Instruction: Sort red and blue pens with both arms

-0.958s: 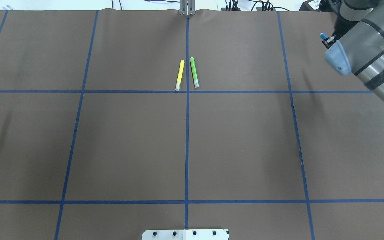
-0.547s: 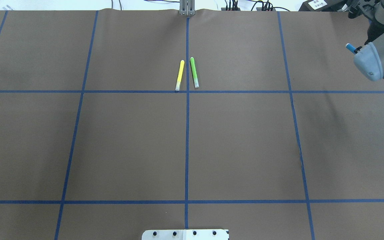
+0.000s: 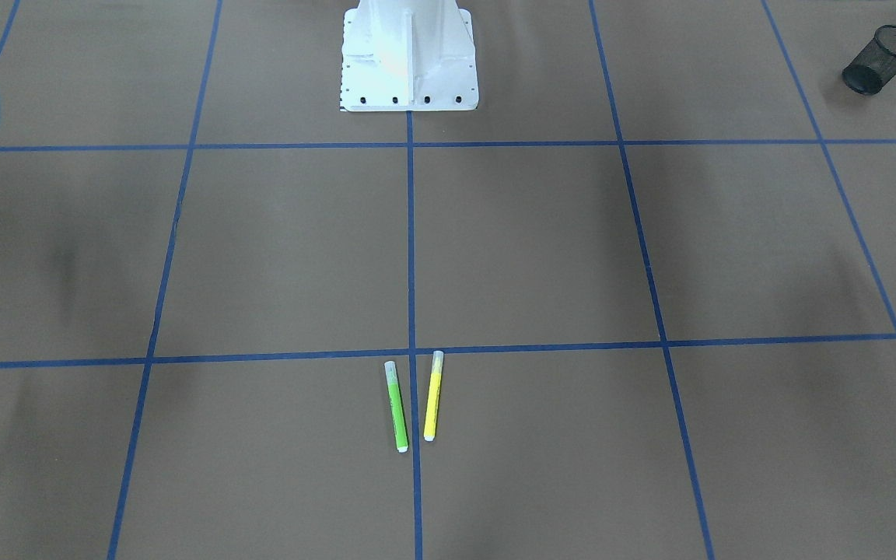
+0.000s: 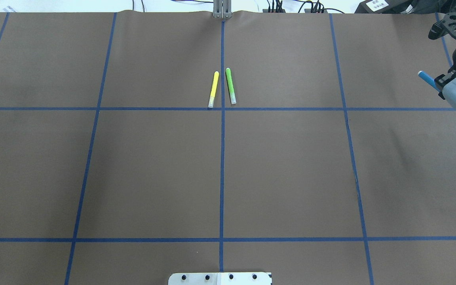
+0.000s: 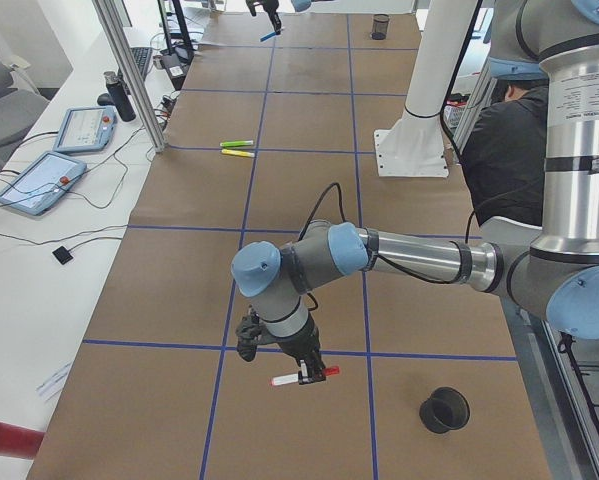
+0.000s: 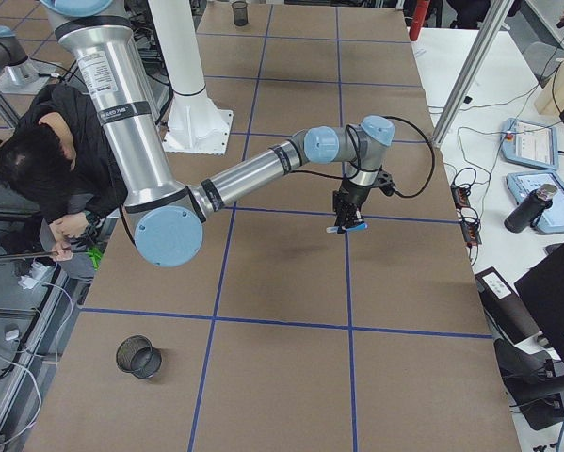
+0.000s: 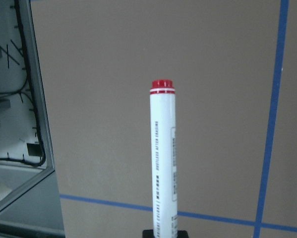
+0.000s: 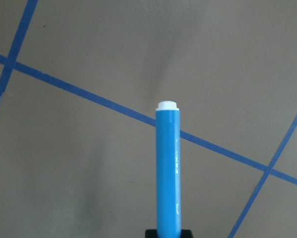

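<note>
The red pen [image 7: 163, 158], white-barrelled with a red end, juts forward from my left gripper [image 7: 164, 233], which is shut on its lower part. In the exterior left view this gripper [image 5: 309, 372] holds the red pen [image 5: 301, 378] level well above the paper, near a blue tape line. The blue pen [image 8: 167, 168], with a white end, sticks out of my right gripper [image 8: 168, 233], which is shut on it. Overhead, the blue pen [image 4: 427, 78] shows at the far right edge beside the right gripper [image 4: 441, 81].
A yellow marker [image 4: 213, 89] and a green marker [image 4: 230, 86] lie side by side at the table's middle, far side. Black mesh cups stand near each end [image 5: 445, 410] [image 6: 138, 357]. The white robot base [image 3: 407, 54] is mid-table. A person in black [image 6: 51, 165] sits beside the robot.
My right arm has carried the blue pen further right and nearer the robot's side in the overhead view. The yellow and green markers have not moved.
</note>
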Available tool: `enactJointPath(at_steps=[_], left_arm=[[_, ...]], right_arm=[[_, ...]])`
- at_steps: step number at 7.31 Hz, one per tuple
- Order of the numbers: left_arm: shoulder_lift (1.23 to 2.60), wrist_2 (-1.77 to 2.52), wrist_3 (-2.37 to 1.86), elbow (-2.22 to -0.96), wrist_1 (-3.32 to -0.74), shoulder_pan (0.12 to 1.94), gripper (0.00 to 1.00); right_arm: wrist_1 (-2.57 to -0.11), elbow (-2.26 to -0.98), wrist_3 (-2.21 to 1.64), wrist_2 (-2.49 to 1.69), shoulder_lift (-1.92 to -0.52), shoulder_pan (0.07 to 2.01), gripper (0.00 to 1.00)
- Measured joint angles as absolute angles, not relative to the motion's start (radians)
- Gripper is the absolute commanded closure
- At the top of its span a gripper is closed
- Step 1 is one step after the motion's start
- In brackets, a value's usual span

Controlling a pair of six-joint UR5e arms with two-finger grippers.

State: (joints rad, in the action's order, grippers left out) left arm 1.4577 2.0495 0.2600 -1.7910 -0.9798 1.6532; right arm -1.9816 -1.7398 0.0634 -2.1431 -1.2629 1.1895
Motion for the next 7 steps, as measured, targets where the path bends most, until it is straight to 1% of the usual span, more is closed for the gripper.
enactJointPath(at_steps=[4,5,7], left_arm=[[1.2,2.13,0.264,-1.929,-0.82,1.655,1.0],[1.157,2.143,0.268,-1.964,-0.762,1.657,1.0],[1.123,2.153,0.273,-1.99,-0.663,1.658,1.0]], right_arm=[[-1.984,-1.75,0.064,-2.161,-1.287,1.189,1.0],[-1.98,-1.756,0.064,-2.161,-1.295,1.188,1.0],[-1.978,-1.773,0.06,-2.171,-1.31,1.188,1.0]])
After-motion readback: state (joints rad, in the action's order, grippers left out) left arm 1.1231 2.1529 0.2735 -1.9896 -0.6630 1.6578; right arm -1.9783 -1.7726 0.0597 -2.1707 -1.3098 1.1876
